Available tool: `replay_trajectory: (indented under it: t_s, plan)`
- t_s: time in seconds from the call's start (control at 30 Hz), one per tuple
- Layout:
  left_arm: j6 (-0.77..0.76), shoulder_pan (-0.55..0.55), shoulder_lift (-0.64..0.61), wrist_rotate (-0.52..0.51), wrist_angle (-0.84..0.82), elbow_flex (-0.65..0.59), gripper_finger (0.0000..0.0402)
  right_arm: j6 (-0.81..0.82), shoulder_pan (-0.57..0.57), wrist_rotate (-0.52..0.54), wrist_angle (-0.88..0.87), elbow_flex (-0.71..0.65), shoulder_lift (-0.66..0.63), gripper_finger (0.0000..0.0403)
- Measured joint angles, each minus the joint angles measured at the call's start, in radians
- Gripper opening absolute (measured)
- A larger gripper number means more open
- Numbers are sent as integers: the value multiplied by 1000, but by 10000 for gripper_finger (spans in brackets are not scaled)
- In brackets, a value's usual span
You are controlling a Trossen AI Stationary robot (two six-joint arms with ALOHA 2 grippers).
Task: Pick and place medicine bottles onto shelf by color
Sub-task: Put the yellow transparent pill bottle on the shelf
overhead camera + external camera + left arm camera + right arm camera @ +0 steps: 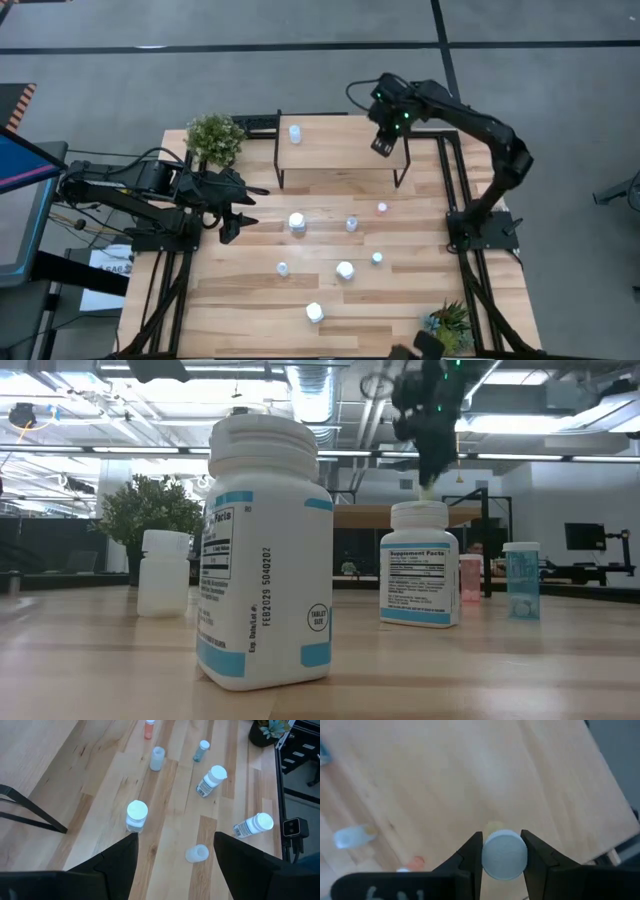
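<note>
The shelf [340,152] stands at the table's far side, with one white bottle [295,132] on its left part. My right gripper [383,145] hovers over the shelf's right part, shut on a small bottle with a pale cap [505,855]; a yellowish bit [428,488] shows below the fingers. My left gripper [235,215] is open and empty at the table's left side. Several bottles stand on the table: white ones [297,222] [345,270] [314,312], a pale-blue one [351,223], a reddish one [382,208], a teal one [377,258]. My right gripper pinches the small bottle by the sides of its cap [486,851] between its two fingers [535,855]. The fingers come from above, pointing down. The bottle is upright below them, over the shelf's top [470,780]; whether its base touches the shelf I cannot tell.
A potted plant [215,135] stands at the far left corner, another plant [450,322] at the near right. In the left wrist view a white bottle [136,815] and a small pale one standing upright [196,853] are just ahead of my open left fingers.
</note>
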Motion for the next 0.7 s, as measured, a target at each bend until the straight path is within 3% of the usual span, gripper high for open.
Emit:
replay_trajectory:
  t_s: [0.43,0.7]
  plan:
    - [0,0,0,0,0,0,245,-6,-44,-2,36,2,43,118]
    - [1,0,0,0,0,0,245,2,-44,18,39,0,45,184]
